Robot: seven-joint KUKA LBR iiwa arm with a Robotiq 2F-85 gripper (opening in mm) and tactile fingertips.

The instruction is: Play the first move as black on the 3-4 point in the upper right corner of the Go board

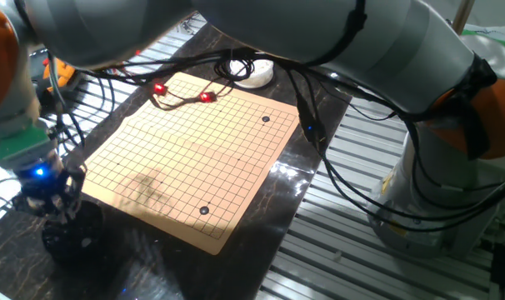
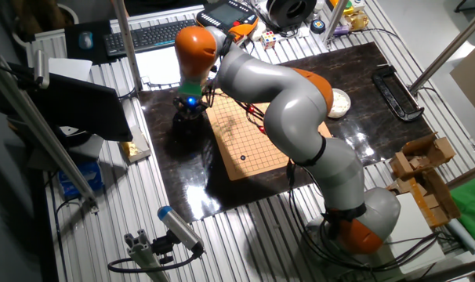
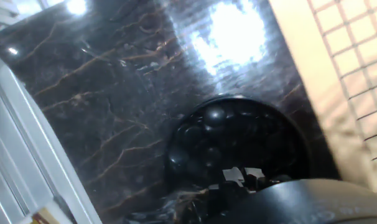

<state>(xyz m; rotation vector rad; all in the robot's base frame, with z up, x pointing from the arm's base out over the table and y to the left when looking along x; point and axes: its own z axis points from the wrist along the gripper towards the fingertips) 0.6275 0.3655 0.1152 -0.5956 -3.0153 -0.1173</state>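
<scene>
The wooden Go board [image 1: 186, 158] lies on the dark marble table; it also shows in the other fixed view [image 2: 253, 133] and at the right edge of the hand view [image 3: 344, 68]. Two small black stones sit on it, one near the far right corner [image 1: 265, 119] and one near the front edge [image 1: 205, 211]. A black bowl [image 3: 238, 143] full of glossy black stones [image 1: 73, 237] stands left of the board. My gripper [image 1: 52, 207] hangs just above this bowl [image 2: 189, 124], fingertips [image 3: 235, 176] close over the stones. I cannot tell how the jaws stand.
A white bowl [image 1: 257, 73] stands beyond the board's far corner. Black cables with red clips [image 1: 159, 88] lie across the board's far edge. The arm's large grey links [image 1: 319, 33] arch over the board. Slotted aluminium rails [image 1: 352, 242] surround the marble slab.
</scene>
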